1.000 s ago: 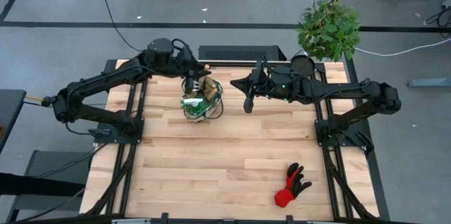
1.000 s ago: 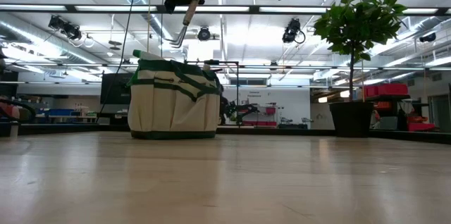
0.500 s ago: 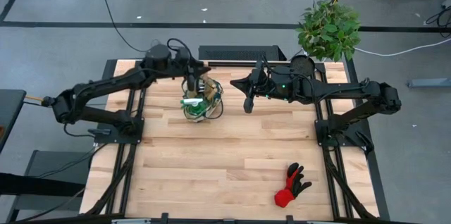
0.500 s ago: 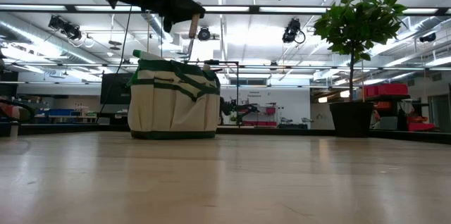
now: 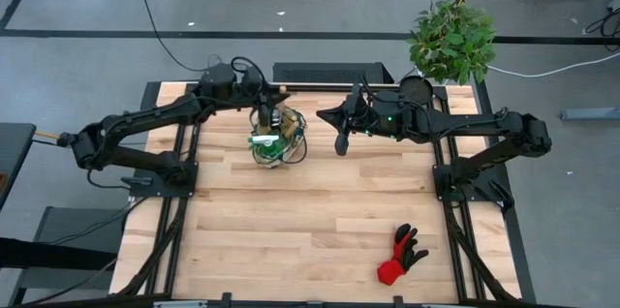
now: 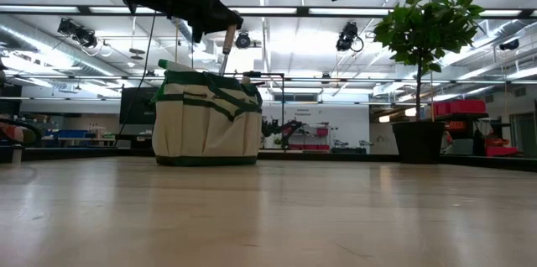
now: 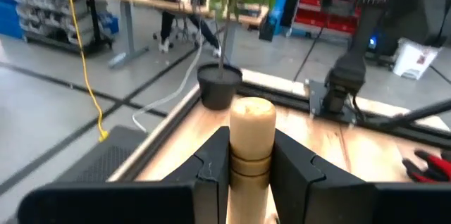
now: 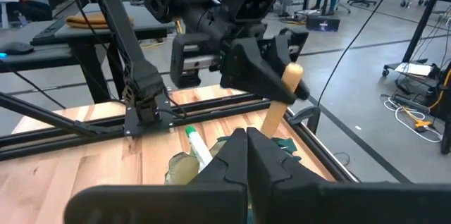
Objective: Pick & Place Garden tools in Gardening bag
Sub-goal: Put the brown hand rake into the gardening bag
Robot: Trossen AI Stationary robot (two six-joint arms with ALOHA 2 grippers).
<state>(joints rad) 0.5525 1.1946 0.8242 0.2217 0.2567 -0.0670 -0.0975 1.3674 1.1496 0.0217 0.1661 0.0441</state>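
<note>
The tan gardening bag (image 5: 274,143) (image 6: 207,117) stands on its flat bottom at the table's far middle. A green spray bottle (image 8: 196,146) sticks out of it. My left gripper (image 5: 266,114) (image 6: 223,27) hangs just over the bag's mouth, shut on a wooden-handled tool (image 6: 226,49) (image 7: 251,136). My right gripper (image 5: 340,146) (image 8: 246,155) is shut on nothing and hovers high to the right of the bag. A red-and-black glove (image 5: 401,255) lies flat near the table's front right. My left gripper pinches the wooden handle a little below its rounded top end (image 7: 251,159) between its two fingers (image 7: 213,171). The fingers come about level from the table's left and lie across the handle. The tool hangs upright, its lower part (image 6: 225,64) down in the bag's mouth.
A leafy potted plant (image 5: 451,39) (image 6: 428,28) stands at the table's far right corner, behind my right arm. Bare wood stretches between the bag and the glove and across the whole near half of the table (image 5: 291,240).
My left gripper has come down toward the bag with the tool and has tipped more level. The tool's bent metal end, which hung above the bag's rim, has sunk into the bag, and the handle now stands straighter. My right arm has kept still.
</note>
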